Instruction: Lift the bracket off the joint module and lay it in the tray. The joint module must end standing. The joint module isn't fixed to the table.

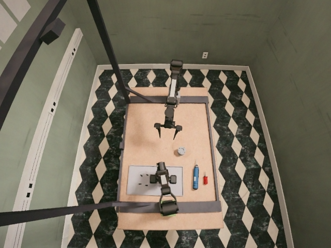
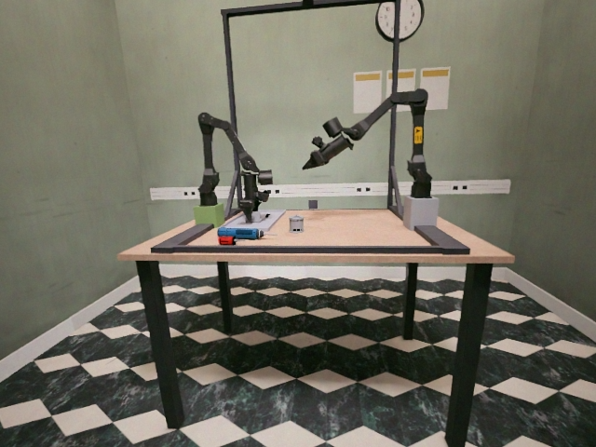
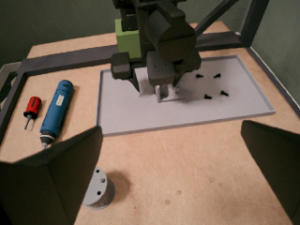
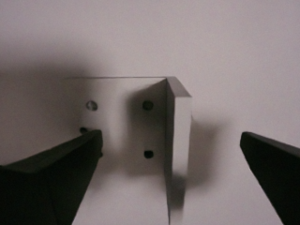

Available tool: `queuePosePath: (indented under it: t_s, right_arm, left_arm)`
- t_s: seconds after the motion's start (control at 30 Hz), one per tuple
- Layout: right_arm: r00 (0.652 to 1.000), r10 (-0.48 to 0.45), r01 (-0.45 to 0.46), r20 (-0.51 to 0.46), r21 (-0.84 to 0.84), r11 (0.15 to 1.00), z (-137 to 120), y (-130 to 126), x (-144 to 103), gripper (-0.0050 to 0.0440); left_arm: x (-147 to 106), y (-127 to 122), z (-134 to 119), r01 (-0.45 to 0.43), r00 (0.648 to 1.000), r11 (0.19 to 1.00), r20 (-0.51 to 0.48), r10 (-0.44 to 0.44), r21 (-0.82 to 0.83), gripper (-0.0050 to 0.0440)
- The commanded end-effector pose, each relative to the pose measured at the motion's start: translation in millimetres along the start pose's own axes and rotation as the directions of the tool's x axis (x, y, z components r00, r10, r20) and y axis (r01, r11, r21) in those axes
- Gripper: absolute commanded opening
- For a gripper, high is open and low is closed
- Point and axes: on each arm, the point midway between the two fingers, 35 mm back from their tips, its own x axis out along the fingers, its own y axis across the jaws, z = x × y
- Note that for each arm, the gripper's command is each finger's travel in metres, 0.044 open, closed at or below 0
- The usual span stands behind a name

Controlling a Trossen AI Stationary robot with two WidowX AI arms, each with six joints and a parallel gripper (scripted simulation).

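Note:
The grey L-shaped bracket (image 4: 155,136) lies on the floor of the grey tray (image 1: 153,184), one flange flat and the other upright. My right gripper (image 4: 171,137) is open just above it, with a finger on each side and apart from it. In the left wrist view the bracket (image 3: 169,94) shows under the right arm's wrist. The joint module (image 1: 181,151), a small grey cylinder, stands upright on the table with nothing on top; it also shows in the left wrist view (image 3: 97,189). My left gripper (image 1: 167,133) is open and empty, high above the middle of the table.
Several small black screws (image 3: 211,86) lie in the tray beside the bracket. A blue screwdriver (image 1: 195,180) and a small red tool (image 1: 205,179) lie on the table next to the tray. A dark frame rail (image 1: 170,206) borders the work area.

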Motion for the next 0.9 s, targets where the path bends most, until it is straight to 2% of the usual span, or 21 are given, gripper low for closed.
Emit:
queuePosePath:
  t_s: [0.0,0.27,0.37,0.43,0.6,0.87]
  right_arm:
    - [1.0,0.005,-0.005,0.025,0.001,1.0,5.8,1.5,-5.8,0.044]
    - [1.0,0.006,-0.006,0.031,0.001,1.0,7.6,1.8,-24.9,0.044]
    - [1.0,0.006,-0.006,0.031,0.001,1.0,7.4,1.7,-39.9,0.044]
    - [1.0,0.006,-0.006,0.031,0.001,1.0,7.4,1.7,-39.9,0.044]
    - [0.999,0.006,-0.006,0.031,0.001,1.0,6.4,1.3,-74.8,0.044]
    - [0.999,0.006,-0.006,0.031,0.001,1.0,6.3,1.3,-77.0,0.044]
  left_arm:
    - [-3.6,-0.7,9.8,0.003,1.0,1.0,0.025,-0.003,0.002,0.044]
    - [-3.6,-0.7,9.8,0.003,1.0,1.0,0.025,-0.003,0.002,0.044]
    - [-3.6,-0.7,9.8,0.003,1.0,1.0,0.025,-0.003,0.002,0.044]
    - [-3.6,-0.7,9.8,0.003,1.0,1.0,0.025,-0.003,0.002,0.044]
    - [-3.6,-0.7,9.8,0.003,1.0,1.0,0.025,-0.003,0.002,0.044]
    - [-3.6,-0.7,9.8,0.003,1.0,1.0,0.025,-0.003,0.002,0.044]
